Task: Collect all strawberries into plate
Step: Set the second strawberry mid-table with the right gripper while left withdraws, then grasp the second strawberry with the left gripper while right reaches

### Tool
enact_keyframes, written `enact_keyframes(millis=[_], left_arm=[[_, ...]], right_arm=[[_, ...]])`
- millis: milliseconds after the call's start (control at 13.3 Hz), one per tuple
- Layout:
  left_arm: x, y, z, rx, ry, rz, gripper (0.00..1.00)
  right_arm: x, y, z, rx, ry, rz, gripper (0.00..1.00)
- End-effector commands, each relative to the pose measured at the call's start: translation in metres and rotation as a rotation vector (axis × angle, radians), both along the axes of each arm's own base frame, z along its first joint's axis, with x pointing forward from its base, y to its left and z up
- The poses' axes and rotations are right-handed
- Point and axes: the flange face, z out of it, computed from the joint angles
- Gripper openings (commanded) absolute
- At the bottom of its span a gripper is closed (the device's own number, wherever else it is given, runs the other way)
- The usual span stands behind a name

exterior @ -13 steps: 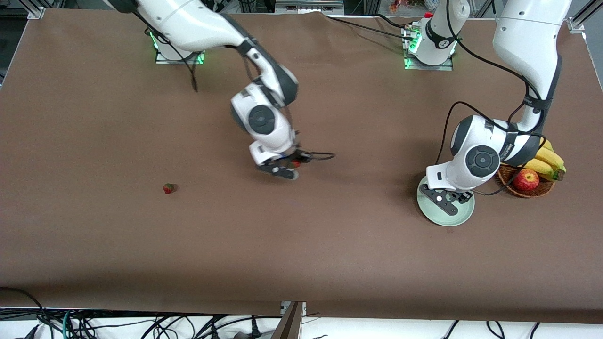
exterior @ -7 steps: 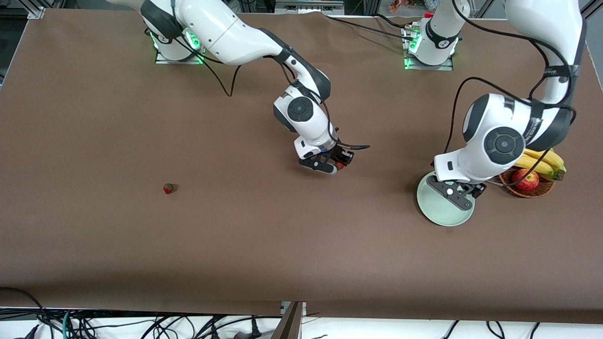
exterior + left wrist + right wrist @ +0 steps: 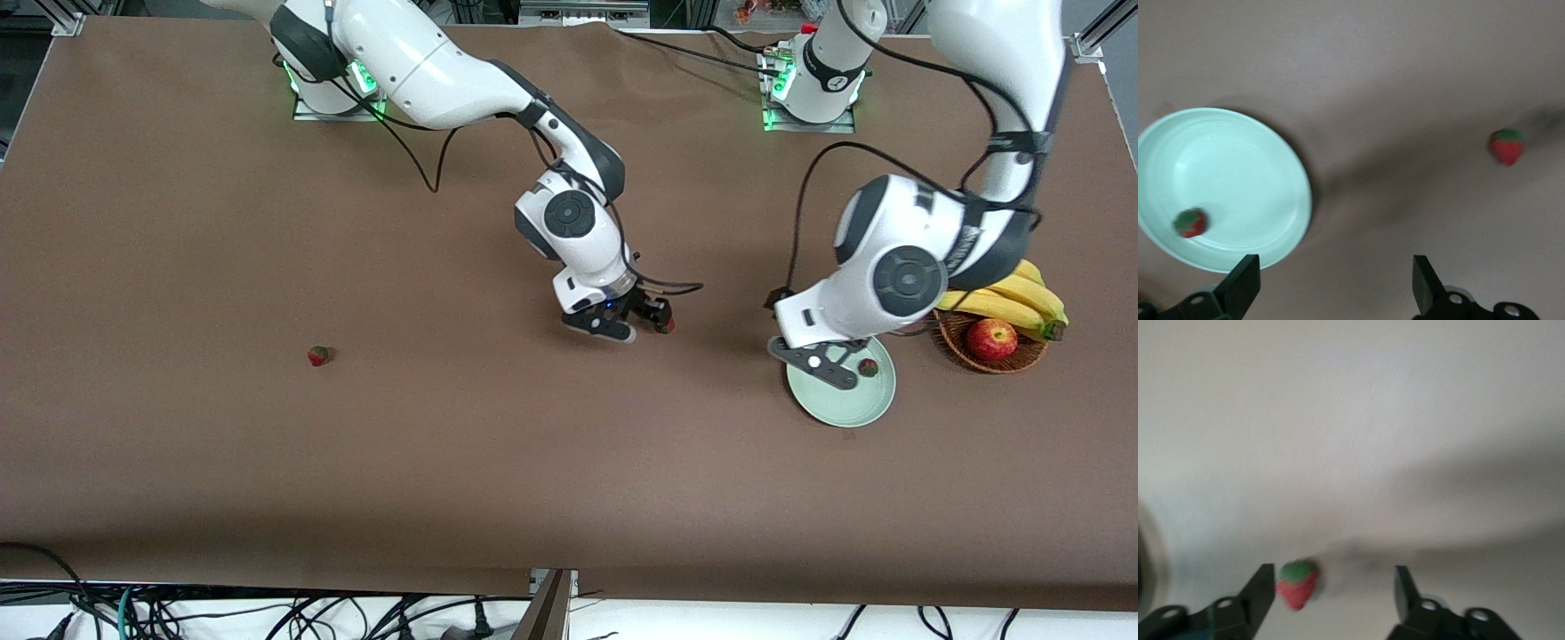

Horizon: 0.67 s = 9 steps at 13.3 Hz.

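In the pale green plate (image 3: 836, 404) (image 3: 1238, 167) lies one strawberry (image 3: 868, 367) (image 3: 1190, 223). My left gripper (image 3: 822, 366) (image 3: 1335, 287) hangs open and empty over the plate's rim, on the side toward the right arm. My right gripper (image 3: 636, 320) (image 3: 1331, 593) is open, low over the middle of the table. A second strawberry (image 3: 665, 325) (image 3: 1298, 583) (image 3: 1507, 147) sits between its jaws, close against one finger; the jaws are not closed on it. The third strawberry (image 3: 318, 356) lies alone on the brown table toward the right arm's end.
A wicker basket (image 3: 956, 342) with a red apple (image 3: 992, 339) and bananas (image 3: 1022, 298) stands beside the plate at the left arm's end. Brown cloth stretches bare between the plate and the right gripper.
The right gripper carried its strawberry toward the plate's end of the table and has opened. The left arm shifted toward the table's middle, uncovering the strawberry in the plate.
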Motion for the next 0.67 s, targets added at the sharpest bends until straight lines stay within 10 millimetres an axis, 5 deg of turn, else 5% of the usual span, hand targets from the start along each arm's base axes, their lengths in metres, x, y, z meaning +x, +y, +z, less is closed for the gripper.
enact_keyframes(millis=[0, 225, 375, 599], left_arm=[[-0.007, -0.037, -0.012, 0.003, -0.024, 0.1, 1.0], [-0.038, -0.09, -0.051, 0.009, -0.06, 0.214, 1.0], [-0.051, -0.096, -0.072, -0.009, -0.095, 0.26, 1.0], [-0.063, -0.107, -0.107, -0.038, -0.132, 0.228, 1.0]], right_arm=[[0.035, -0.06, 0.06, -0.101, 0.038, 0.068, 1.0], [0.061, -0.154, 0.082, -0.202, 0.101, 0.222, 1.0], [0.071, -0.222, 0.087, -0.259, 0.155, 0.349, 1.0], [0.095, -0.335, 0.07, -0.324, 0.219, 0.429, 1.0]])
